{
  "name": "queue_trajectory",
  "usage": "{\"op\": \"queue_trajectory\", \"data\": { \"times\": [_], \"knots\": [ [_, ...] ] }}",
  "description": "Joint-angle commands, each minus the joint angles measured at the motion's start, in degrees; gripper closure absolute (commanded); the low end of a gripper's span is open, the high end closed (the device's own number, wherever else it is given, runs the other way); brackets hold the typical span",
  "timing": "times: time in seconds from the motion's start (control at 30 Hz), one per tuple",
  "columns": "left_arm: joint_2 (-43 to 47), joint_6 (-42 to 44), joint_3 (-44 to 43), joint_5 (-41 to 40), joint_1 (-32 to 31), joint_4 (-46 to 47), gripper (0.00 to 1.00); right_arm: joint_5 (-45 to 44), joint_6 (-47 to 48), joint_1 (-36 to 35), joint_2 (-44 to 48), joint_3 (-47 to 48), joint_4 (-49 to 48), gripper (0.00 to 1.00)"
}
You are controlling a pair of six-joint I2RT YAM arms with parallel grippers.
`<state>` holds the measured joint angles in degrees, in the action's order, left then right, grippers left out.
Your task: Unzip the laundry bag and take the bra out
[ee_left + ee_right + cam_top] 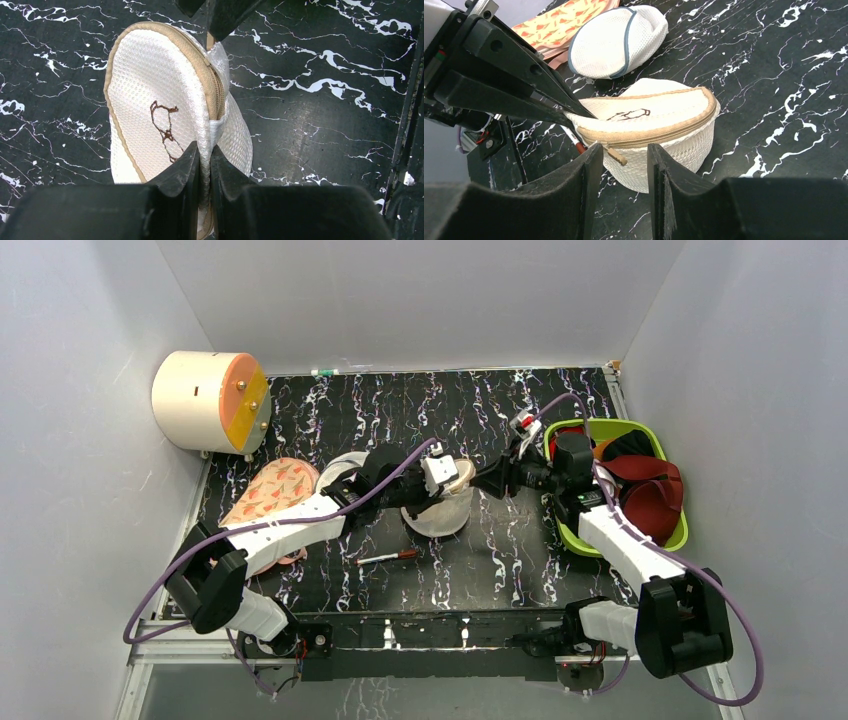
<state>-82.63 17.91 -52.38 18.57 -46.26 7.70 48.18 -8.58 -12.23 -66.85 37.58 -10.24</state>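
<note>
The cream-beige mesh laundry bag (447, 510) sits mid-table, its tan zip closed along the rim. My left gripper (205, 156) is shut on a fold of the bag's mesh (155, 95), near the zip's end. In the right wrist view the left arm's fingers (531, 82) pinch the bag (664, 112) at its left edge. My right gripper (624, 162) is open just right of the bag, with the tan zip pull (617, 156) hanging between its fingers, close to the left one. The white bra is hidden from view.
A grey-white mesh pouch with a dark rim (616, 40) and a peach leaf-pattern bra (272, 490) lie left of the bag. A pen (388, 557) lies in front of it. A green bin (678, 530) of dark and red clothes stands right. A cream cylinder (208, 400) stands back left.
</note>
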Motion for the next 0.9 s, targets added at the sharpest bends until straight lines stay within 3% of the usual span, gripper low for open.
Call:
{"op": "queue_trajectory", "data": {
  "times": [0.0,0.5,0.87],
  "knots": [
    [2.33,1.36,-0.65,2.31,0.03,2.22,1.00,2.38,-0.69,1.37,0.35,-1.74,-7.38,0.65],
    [1.60,0.37,-1.28,3.70,0.03,1.88,1.00,11.24,-3.68,2.64,-3.30,-3.72,-13.31,0.66],
    [1.60,-0.32,-1.91,5.98,-0.04,1.44,1.00,12.44,-5.35,2.57,-4.16,-3.44,-15.27,0.68]
  ]
}}
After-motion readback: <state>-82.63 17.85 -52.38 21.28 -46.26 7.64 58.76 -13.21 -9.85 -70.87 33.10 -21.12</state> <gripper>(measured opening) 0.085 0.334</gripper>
